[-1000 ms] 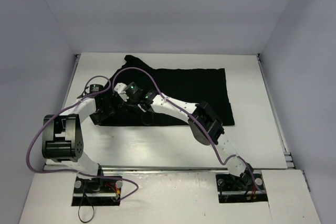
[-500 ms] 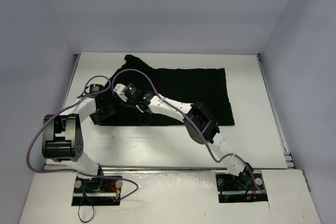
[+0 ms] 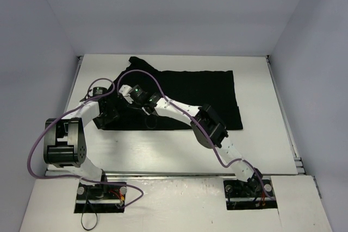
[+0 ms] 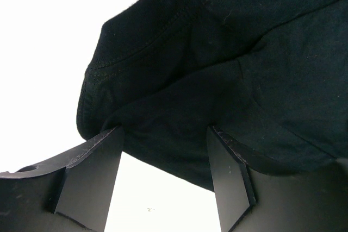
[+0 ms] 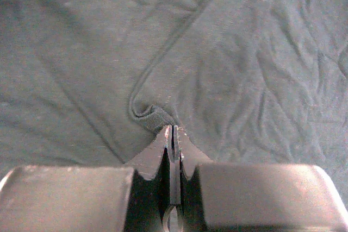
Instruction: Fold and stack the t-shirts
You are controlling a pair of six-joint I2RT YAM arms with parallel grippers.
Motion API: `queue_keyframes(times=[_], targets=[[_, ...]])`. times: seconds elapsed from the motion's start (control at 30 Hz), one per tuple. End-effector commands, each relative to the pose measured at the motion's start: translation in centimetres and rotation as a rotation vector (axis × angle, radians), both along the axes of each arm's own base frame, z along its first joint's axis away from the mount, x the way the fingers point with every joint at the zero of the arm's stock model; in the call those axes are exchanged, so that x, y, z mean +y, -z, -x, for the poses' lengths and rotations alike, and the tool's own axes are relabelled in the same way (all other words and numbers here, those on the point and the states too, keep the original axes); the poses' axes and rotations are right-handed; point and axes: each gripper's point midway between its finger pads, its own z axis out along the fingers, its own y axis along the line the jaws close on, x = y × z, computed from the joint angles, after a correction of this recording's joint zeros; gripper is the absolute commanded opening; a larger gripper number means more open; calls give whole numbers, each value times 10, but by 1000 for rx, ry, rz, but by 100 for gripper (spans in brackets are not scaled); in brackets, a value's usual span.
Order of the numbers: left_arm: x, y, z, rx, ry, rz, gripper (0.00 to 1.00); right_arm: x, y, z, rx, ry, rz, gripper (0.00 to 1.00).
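One black t-shirt (image 3: 201, 91) lies spread on the white table (image 3: 163, 150), with a sleeve poking out at the back left. My left gripper (image 3: 107, 119) is at its near left corner. In the left wrist view it (image 4: 163, 129) is open, and the shirt's (image 4: 244, 52) hemmed edge lies between the fingertips (image 4: 89, 172). My right gripper (image 3: 150, 118) is low over the left-centre of the shirt. In the right wrist view it (image 5: 172, 127) is shut, with a small pucker of the cloth (image 5: 244, 52) drawn up at its tips.
Pale walls close in the table at the back and both sides. A metal rail (image 3: 285, 118) runs along the right edge. Purple cables (image 3: 38, 150) loop around the left arm. Bare white table lies in front of the shirt.
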Motion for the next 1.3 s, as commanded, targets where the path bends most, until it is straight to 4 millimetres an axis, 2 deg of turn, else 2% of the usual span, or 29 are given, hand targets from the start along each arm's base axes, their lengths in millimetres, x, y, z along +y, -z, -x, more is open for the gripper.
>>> queue_keyframes(times=[0.0, 0.27, 0.53, 0.63, 0.67, 0.77, 0.8, 0.93, 1.03, 1.1, 1.17, 1.2, 1.23, 1.27], targets=[[-4, 11, 4, 38, -3, 35, 58, -7, -72, -40, -73, 89, -158, 0], [-6, 12, 4, 40, 1, 46, 57, -35, -69, -63, -28, 156, -199, 0], [-5, 13, 5, 42, -1, 43, 57, -83, -78, -114, 1, 357, -327, 0], [-5, 14, 5, 46, 0, 43, 57, -102, -75, -129, 12, 438, -353, 0], [-5, 14, 5, 46, -1, 43, 57, -108, -73, -132, 23, 466, -364, 2], [-6, 13, 6, 46, 0, 44, 57, -129, -73, -138, 27, 540, -373, 21], [-6, 12, 5, 44, 1, 44, 57, -133, -76, -137, 23, 549, -373, 29], [-6, 7, 5, 32, -1, 44, 57, -146, -105, -128, 11, 570, -408, 45], [-2, -4, 2, 14, 10, 22, 57, -165, -114, -117, 6, 617, -409, 47], [4, -17, 0, -6, 21, -13, 57, -191, -114, -103, 24, 688, -408, 48], [10, -40, -10, -66, 41, -56, 58, -233, -106, -87, 66, 807, -421, 48], [12, -51, -16, -95, 48, -72, 58, -252, -110, -78, 67, 858, -435, 49], [13, -59, -20, -116, 60, -87, 58, -274, -99, -69, 87, 916, -424, 50], [14, -66, -23, -129, 73, -101, 58, -297, -80, -56, 120, 981, -397, 51]])
